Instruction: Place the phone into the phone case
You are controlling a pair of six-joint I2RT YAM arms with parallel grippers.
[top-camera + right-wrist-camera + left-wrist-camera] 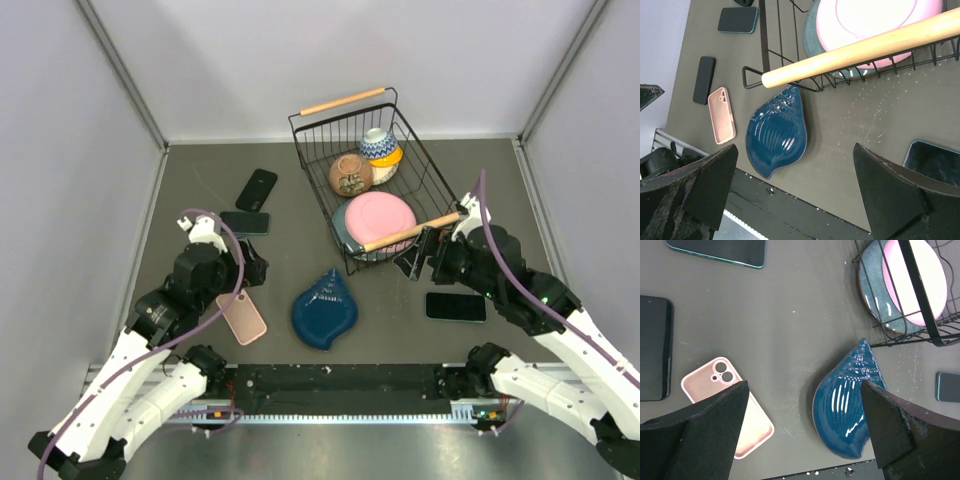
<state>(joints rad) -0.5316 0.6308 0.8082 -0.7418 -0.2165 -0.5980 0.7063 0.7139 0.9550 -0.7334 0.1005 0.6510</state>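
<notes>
Your left hand (252, 268) and right hand (415, 258) gape empty; with three phones (245, 222) around the case (241, 318), you could grab a misfit.

Pink case (715, 381) lying flat; blk phone (652, 347) flat just beside.

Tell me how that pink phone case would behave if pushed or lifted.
The pink phone case lies flat, so a push would probably slide it, not tip it. It looks thin and hollow, so it is likely light and somewhat bendy when lifted.
</notes>
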